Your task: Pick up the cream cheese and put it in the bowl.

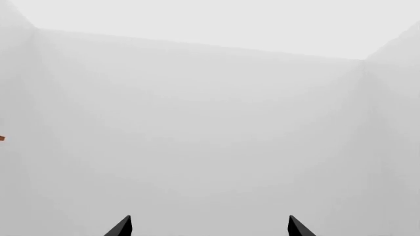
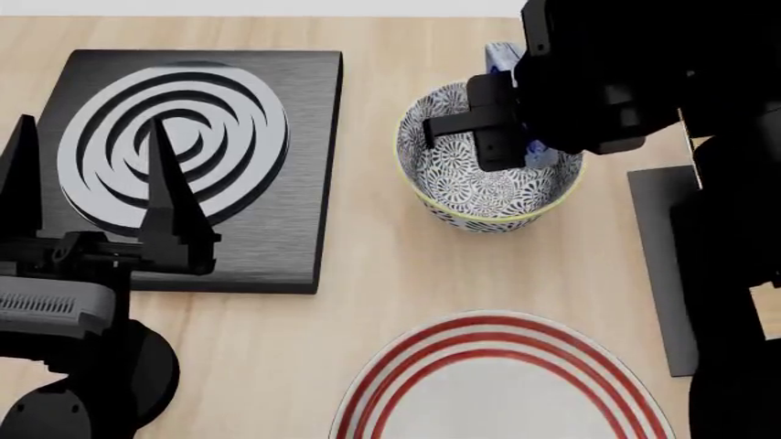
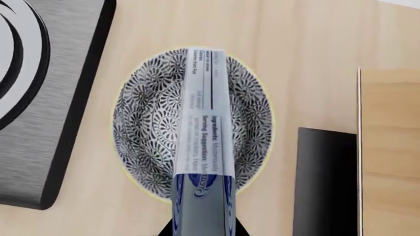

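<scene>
The cream cheese [image 3: 204, 132], a silver-grey box seen edge-on with printed text and blue label edges, is held in my right gripper [image 3: 202, 231], which is shut on it. The box hangs directly over the black-and-white floral bowl [image 3: 147, 128]. In the head view, my right gripper [image 2: 513, 119] and arm cover the bowl's far right side [image 2: 430, 178], and only the two ends of the cream cheese [image 2: 499, 57] show. My left gripper [image 2: 98, 183] stands open and empty at the left, over the black board. The left wrist view shows only its open gripper [image 1: 210, 227] against pale grey walls.
A black board with a white ring pattern [image 2: 305, 165] lies left of the bowl. A white plate with red rings [image 2: 500, 384] sits near the front edge. A dark flat slab [image 2: 653, 247] lies right of the bowl, beside a wooden block [image 3: 390, 147].
</scene>
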Controlling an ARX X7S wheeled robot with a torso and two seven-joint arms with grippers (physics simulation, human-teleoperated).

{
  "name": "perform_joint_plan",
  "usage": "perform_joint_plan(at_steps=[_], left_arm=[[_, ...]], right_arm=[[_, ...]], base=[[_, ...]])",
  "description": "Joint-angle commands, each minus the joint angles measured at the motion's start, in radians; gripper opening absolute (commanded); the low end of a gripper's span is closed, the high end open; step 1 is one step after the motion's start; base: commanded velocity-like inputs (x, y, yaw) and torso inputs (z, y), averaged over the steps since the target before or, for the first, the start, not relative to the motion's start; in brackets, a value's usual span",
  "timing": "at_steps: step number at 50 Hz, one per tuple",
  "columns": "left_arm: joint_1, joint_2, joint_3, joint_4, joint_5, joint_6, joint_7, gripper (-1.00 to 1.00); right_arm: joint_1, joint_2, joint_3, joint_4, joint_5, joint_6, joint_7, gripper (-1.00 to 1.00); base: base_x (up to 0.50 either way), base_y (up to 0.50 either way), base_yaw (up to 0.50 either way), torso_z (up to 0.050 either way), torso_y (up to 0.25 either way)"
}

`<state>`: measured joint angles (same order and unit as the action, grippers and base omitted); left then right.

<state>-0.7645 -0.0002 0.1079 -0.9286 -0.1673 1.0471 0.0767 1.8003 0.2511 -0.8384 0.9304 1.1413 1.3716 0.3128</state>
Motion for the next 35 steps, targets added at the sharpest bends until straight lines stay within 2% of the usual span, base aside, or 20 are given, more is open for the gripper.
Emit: perform_joint_plan(at_steps=[1, 35], left_arm=[[-0.001, 0.000, 0.001, -0.003, -0.001, 0.000, 0.001, 1.00], [0.003, 0.000, 0.001, 0.002, 0.019, 0.000, -0.014, 1.00]], right_arm=[[0.005, -0.024, -0.049, 0.028, -0.050, -0.023, -0.076, -1.00], [0.014, -0.162, -0.203, 0.286, -0.195, -0.186, -0.342, -1.00]], base=[[0.00, 0.00, 0.00, 0.000, 0.000], [0.00, 0.00, 0.00, 0.000, 0.000]])
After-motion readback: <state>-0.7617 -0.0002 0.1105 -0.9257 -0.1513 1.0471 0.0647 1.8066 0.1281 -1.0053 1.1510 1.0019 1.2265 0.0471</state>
